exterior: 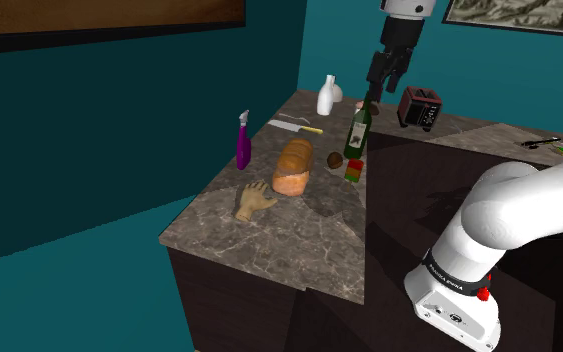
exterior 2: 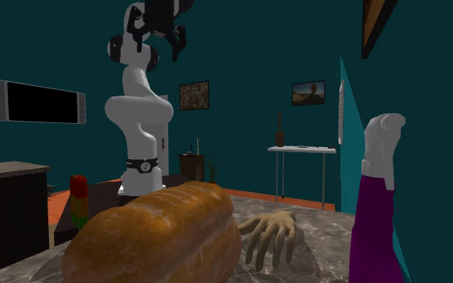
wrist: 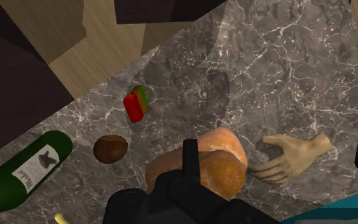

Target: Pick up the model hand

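The model hand (exterior: 256, 200) is tan and lies flat, fingers spread, on the marble counter (exterior: 299, 245) near its front corner. A bread loaf (exterior: 293, 165) sits just behind it. My black gripper (exterior: 382, 80) hangs open high above the bread loaf, beside the hand and holding nothing. In the second exterior view the gripper (exterior 2: 158, 40) is up near the top, its fingers apart, and the model hand (exterior 2: 271, 235) lies beside the loaf (exterior 2: 156, 241). From the wrist, the hand (wrist: 295, 156) lies next to the loaf (wrist: 212, 159).
A purple spray bottle (exterior: 242, 145) stands at the counter's left edge in the shoulder view. A brown round object (exterior: 335, 160) and a red-green can (exterior: 354, 168) sit by the wine bottle. Further back are a white vase (exterior: 329, 95), a cleaver (exterior: 294, 123) and a toaster (exterior: 421, 107).
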### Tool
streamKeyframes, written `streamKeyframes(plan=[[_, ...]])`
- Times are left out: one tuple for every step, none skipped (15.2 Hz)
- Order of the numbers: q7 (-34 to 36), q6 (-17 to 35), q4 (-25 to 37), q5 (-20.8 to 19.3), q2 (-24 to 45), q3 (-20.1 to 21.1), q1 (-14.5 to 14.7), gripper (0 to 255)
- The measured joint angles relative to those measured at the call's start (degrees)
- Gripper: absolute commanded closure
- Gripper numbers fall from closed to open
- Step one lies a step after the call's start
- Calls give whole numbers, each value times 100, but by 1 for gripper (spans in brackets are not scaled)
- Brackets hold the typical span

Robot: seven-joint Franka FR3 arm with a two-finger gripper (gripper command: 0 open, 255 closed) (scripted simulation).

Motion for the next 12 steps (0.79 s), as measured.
streamKeyframes(plan=[[0,0,0,0,0,0,0,0],[-17,103,-82,8,14,0,17,0],[-45,262,-183,19,59,0,42,0],[-91,463,-317,22,108,-13,67,0],[-100,691,-461,51,172,9,108,0],[-160,922,-601,52,239,-12,133,0],[-203,1111,-681,66,321,-13,167,0],[-219,1307,-794,95,382,10,212,0],[-270,1525,-922,104,449,2,243,0],[-328,1743,-977,111,585,-10,271,0],[-380,1961,-1044,123,713,-15,304,0],[-417,2244,-1171,140,854,-9,341,0]])
